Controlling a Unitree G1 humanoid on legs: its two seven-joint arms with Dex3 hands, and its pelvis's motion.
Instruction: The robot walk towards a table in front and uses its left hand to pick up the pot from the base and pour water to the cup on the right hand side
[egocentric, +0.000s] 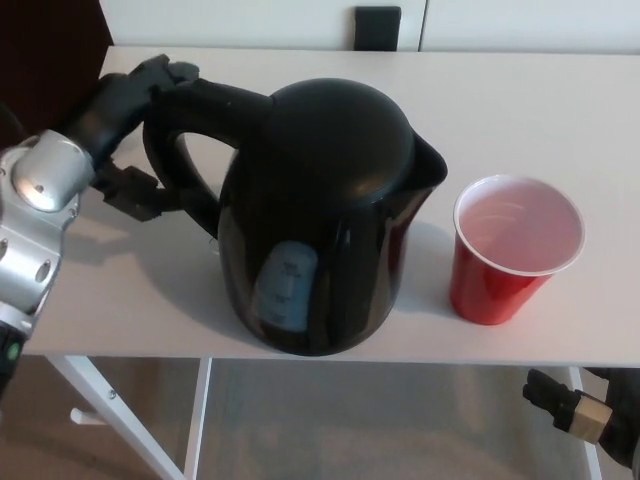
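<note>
The black pot (320, 215) stood upright near the front edge of the white table (560, 110), spout turned toward the red cup (512, 250), which sat just beside it toward the front right corner. The left hand (140, 140) lay at the pot's handle (195, 130), fingers over the top and thumb below, spread rather than clamped, so the grip looked loose. With the pot just set back upright, it probably needed to let go of the handle first, then draw away. The right hand (580, 415) hung below the front edge; its fingers could not be judged.
</note>
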